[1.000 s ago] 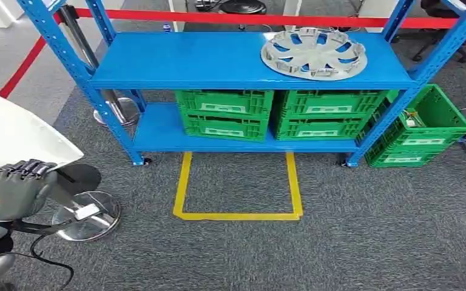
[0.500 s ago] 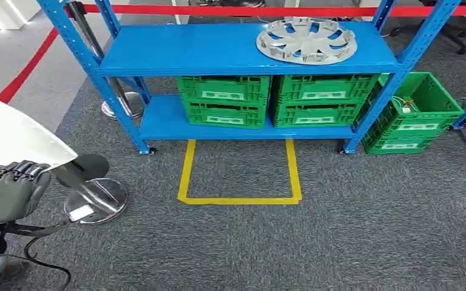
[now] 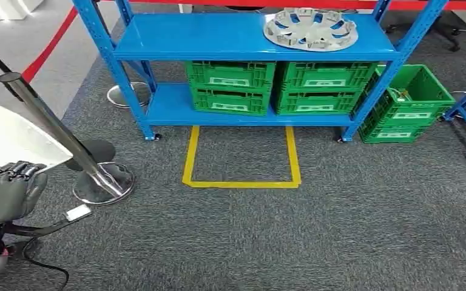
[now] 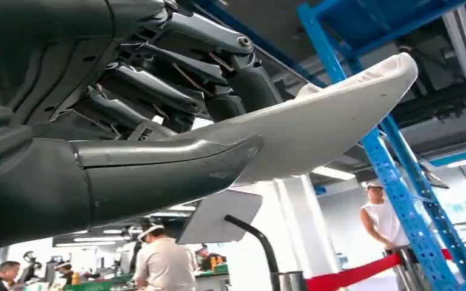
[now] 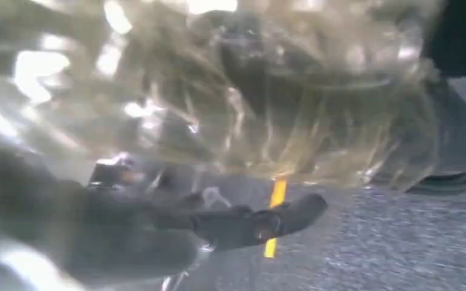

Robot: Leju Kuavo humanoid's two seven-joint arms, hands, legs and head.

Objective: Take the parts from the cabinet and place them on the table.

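Note:
My left hand [image 3: 6, 191] is at the lower left of the head view and grips the edge of a large white curved part [image 3: 9, 136]. In the left wrist view the thumb and dark fingers [image 4: 158, 91] clamp that white part [image 4: 327, 121]. A grey hubcap-like part [image 3: 310, 28] lies on the top board of the blue cabinet rack [image 3: 218, 42]. The right wrist view is blurred: my right hand [image 5: 158, 236] has dark fingers [image 5: 261, 221] reaching out under crinkled clear plastic [image 5: 249, 91]. Whether it holds that plastic is unclear.
Two stacks of green crates [image 3: 230, 85] [image 3: 324, 85] sit on the lower shelf and a third [image 3: 409, 103] stands on the floor to the right. A yellow tape square [image 3: 239, 182] marks the carpet. A chrome post [image 3: 54, 130] with a round base [image 3: 104, 182] and red rope [image 3: 51, 42] stands by my left hand.
The whole picture has shifted: the rack sits higher and further off, and the chrome post has come into full view at left. My left hand keeps its hold on the white part.

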